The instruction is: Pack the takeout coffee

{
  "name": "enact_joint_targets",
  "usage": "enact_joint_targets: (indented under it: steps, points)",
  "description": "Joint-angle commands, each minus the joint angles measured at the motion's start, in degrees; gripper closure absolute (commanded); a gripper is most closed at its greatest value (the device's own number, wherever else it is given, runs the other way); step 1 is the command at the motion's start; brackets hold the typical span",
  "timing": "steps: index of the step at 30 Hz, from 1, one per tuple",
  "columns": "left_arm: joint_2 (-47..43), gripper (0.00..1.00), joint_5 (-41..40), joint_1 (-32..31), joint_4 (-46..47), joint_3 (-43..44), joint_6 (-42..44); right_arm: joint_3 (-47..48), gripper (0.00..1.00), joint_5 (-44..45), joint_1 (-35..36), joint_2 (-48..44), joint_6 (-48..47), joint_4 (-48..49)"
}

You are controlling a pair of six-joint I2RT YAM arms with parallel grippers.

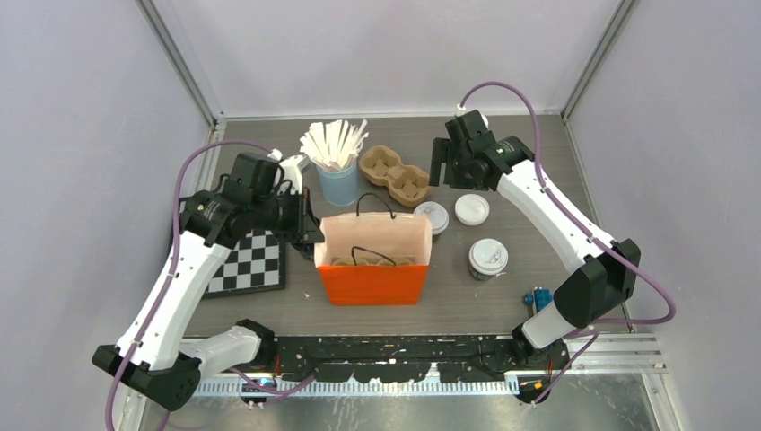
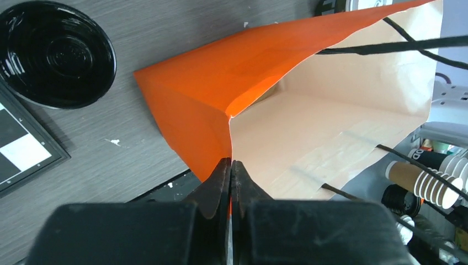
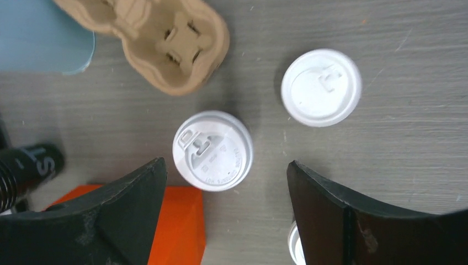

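The left gripper [image 2: 230,163] is clenched on the left rim of the tall orange paper bag [image 1: 372,283], pinching its folded corner so that the mouth stands open. The right gripper [image 3: 224,164] hangs released, its jaws spread wide and holding nothing, over the grey table [image 1: 467,305] to the right of the bag.

As far as the top view shows, no coffee is packed. One small dark paper cup with a round white plastic lid [image 1: 488,258] stands on the table to the right of the bag, apart from it; a second lidded cup [image 3: 212,150] stands just beside the far right corner of the bag, below the open jaws. Another white round lid [image 1: 472,209] lies a little further right; whether a cup is under it I cannot tell. The brown moulded pulp carrier [image 1: 395,175] rests empty at the far side, beside the light-blue cup of white sticks [image 1: 336,180].

I judge the task to be near its start; the bag is held open, and both cups are yet to be gripped and lowered in.
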Motion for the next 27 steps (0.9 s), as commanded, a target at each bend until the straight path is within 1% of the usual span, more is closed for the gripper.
enact_joint_targets:
  steps: [1,3,5,7,9,12,14,15,16,17,18,27]
  points:
    - [0.0,1.0,0.4,-0.2,-5.8,2.8,4.1,-1.5,0.17,-8.2,0.0,1.7,-2.6,-0.4]
    - [-0.8,0.98,0.2,-0.2,-6.8,2.1,3.8,-3.5,0.18,-8.6,0.1,1.6,-3.1,1.2]
    - [-1.4,0.9,-0.2,-0.2,-7.7,1.5,2.9,-5.4,0.19,-8.5,0.2,1.0,-4.0,2.6]
    - [-1.6,0.72,-0.1,-0.2,-7.8,1.1,1.9,-6.3,0.18,-8.3,0.3,1.2,-4.7,2.8]
    - [-1.5,0.59,0.5,-0.2,-7.5,1.4,1.6,-6.6,0.17,-8.5,1.1,1.6,-6.0,3.0]
    - [-1.0,0.45,0.2,-0.2,-8.0,2.6,2.2,-6.3,0.12,-8.7,2.7,2.5,-9.7,3.4]
    - [-0.7,0.39,0.1,-0.2,-8.2,2.9,2.7,-6.1,0.1,-9.2,3.0,3.3,-11.3,3.8]
    - [-0.6,0.34,0.1,-0.2,-8.3,3.0,2.8,-5.9,0.1,-9.4,3.1,3.8,-11.9,3.8]
    - [-0.5,0.14,0.1,-0.2,-8.5,3.1,2.8,-5.5,0.09,-9.7,3.1,4.2,-12.5,3.6]
    - [-0.5,0.02,0.1,-0.2,-8.6,3.3,2.9,-5.4,0.09,-9.9,3.1,4.6,-13.2,3.5]
    - [-0.8,0.0,0.2,-0.2,-8.5,3.4,2.9,-5.1,0.09,-10.1,3.2,5.0,-13.9,3.4]
    - [-2.5,0.0,-2.3,-0.2,-7.1,2.4,1.3,-4.1,0.09,-10.1,3.5,7.2,-18.0,2.7]
